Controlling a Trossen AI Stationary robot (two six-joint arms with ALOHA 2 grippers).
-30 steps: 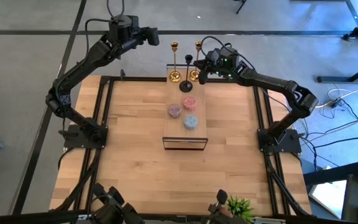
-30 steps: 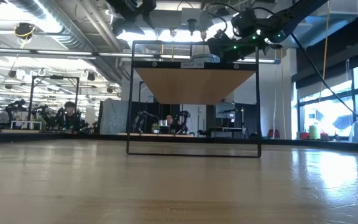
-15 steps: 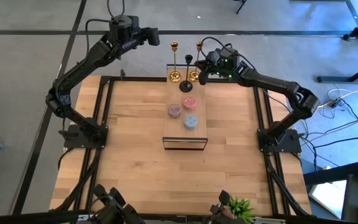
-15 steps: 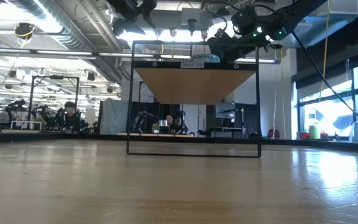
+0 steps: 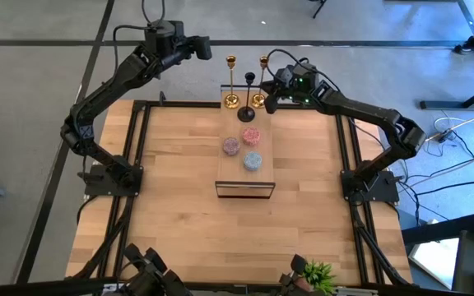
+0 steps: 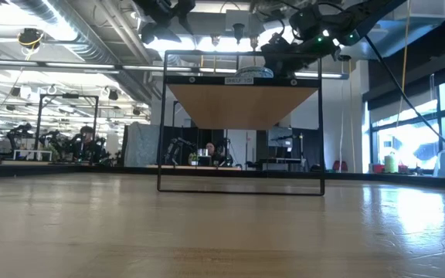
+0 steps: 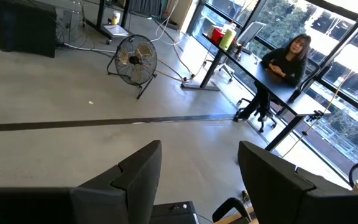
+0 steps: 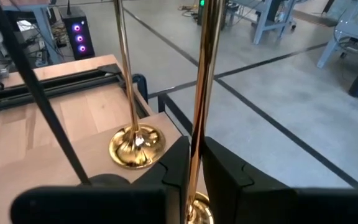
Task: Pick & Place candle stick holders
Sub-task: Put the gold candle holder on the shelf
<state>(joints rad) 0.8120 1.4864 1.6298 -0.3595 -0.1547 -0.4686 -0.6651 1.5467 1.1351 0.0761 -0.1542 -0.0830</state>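
From overhead I see the small raised wooden shelf on a black wire frame (image 5: 245, 156) sitting mid-table, with all three candle holders grouped at its far end, toward twelve o'clock. The tall shiny gold candlestick with a flared round base (image 5: 231, 82) stands at the eleven o'clock corner of that end. The thin black metal candlestick with a round dark base (image 5: 248, 97) stands just beside it, slightly nearer the table's centre, base at about (image 5: 247, 113). The second shiny gold candlestick (image 5: 262, 80) is at the one o'clock corner, and my right gripper (image 5: 268, 97) is right on it.

In the right wrist view its dark fingers (image 8: 225, 177) are clenched on that gold stem (image 8: 205, 74), which runs upright between them, base showing just below. The other gold candlestick's base (image 8: 135, 146) rests on the wood a little farther off, and the black one's stem (image 8: 36, 106) crosses at a slant.

My left gripper (image 5: 202, 47) is held high beyond the table's far edge, at about eleven o'clock from the shelf, well apart from the candlesticks. In its wrist view the fingers (image 7: 138, 171) stand released, grasping nothing, with floor, a standing fan (image 7: 134, 62) and a seated person (image 7: 284, 62) beyond.

Three small round glittery discs, pink (image 5: 251, 134), mauve (image 5: 231, 145) and pale blue (image 5: 253, 161), lie on the shelf toward six o'clock of the candlesticks.
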